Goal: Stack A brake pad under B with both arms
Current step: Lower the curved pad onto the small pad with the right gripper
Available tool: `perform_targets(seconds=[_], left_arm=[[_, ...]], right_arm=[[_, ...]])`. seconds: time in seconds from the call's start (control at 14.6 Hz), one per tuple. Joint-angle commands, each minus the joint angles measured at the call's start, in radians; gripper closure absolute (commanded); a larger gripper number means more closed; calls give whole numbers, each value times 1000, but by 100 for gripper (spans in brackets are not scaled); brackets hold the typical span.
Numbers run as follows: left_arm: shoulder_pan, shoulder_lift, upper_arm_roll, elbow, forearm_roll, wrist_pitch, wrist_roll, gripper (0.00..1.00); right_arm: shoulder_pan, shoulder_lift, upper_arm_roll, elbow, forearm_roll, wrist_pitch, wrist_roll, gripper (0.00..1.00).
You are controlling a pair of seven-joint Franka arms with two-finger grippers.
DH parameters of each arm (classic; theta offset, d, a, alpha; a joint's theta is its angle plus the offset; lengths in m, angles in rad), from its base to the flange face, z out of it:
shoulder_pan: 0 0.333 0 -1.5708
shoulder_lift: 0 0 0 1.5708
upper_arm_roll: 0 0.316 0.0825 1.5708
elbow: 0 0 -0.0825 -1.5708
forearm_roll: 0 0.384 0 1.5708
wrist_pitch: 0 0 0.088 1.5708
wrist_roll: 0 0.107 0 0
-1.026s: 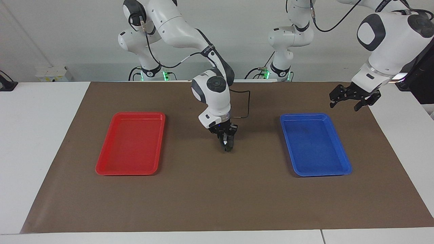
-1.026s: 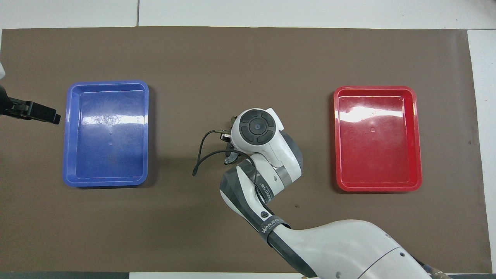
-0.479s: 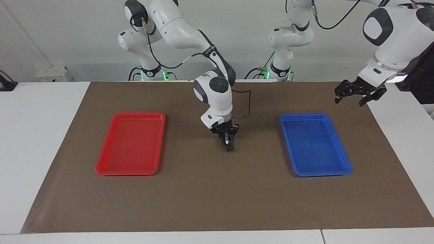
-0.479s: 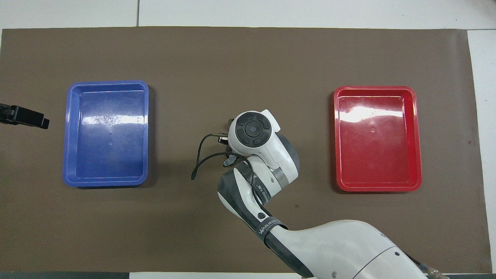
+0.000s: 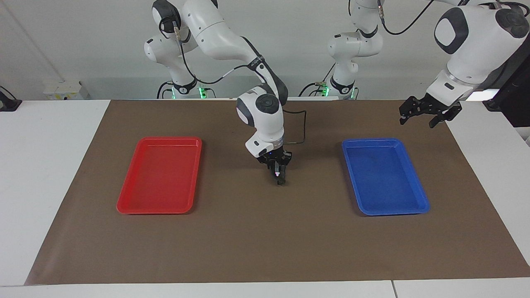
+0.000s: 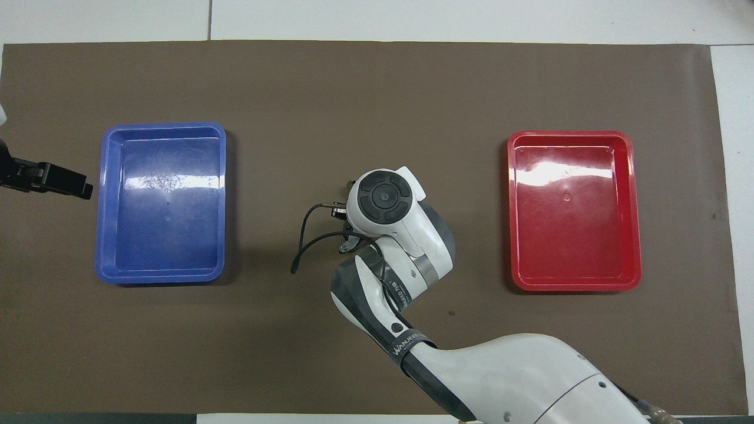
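Observation:
My right gripper (image 5: 280, 179) points straight down at the middle of the brown mat (image 5: 265, 240), between the two trays. A small dark thing (image 5: 282, 181) shows at its tip, low by the mat. I cannot tell whether it is the A brake pad, B, or both. In the overhead view the right arm's wrist (image 6: 384, 203) covers that spot. No brake pad shows anywhere else. My left gripper (image 5: 418, 117) is open and empty, raised over the mat's edge by the blue tray (image 5: 419, 194). It also shows in the overhead view (image 6: 70, 185).
A red tray (image 5: 126, 198) lies on the mat toward the right arm's end, with nothing in it. The blue tray toward the left arm's end also holds nothing. A black cable (image 6: 301, 238) loops out from the right wrist.
My left gripper rose and drew away from the blue tray, then swung back a little toward it. My right gripper shifted only slightly over the mat's middle.

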Motion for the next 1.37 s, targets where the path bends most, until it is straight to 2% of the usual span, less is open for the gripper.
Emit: perform_targets(seconds=[0.0, 0.14, 0.21, 0.62, 0.75, 1.03, 1.3], left_arm=[[-13, -20, 9, -11, 3, -17, -13, 0], [-12, -21, 9, -13, 3, -17, -12, 0], [-10, -20, 11, -13, 3, -7, -10, 0], [-1, -21, 12, -13, 3, -5, -10, 0], [1, -21, 14, -13, 3, -5, -10, 0], [-5, -21, 15, -13, 3, -2, -9, 0], [-10, -18, 15, -11, 6, 15, -13, 0]], right_arm=[[0, 10, 5, 5, -8, 33, -21, 85], [3, 10, 5, -2, -8, 37, -19, 14], [6, 10, 4, -2, -8, 37, -21, 1], [-7, -22, -6, 17, -13, -52, -42, 1], [-39, -71, -9, 6, -37, -94, -50, 1], [-182, -242, -7, -38, -88, -204, -106, 1], [-334, -343, -7, -34, -181, -305, -247, 1]])
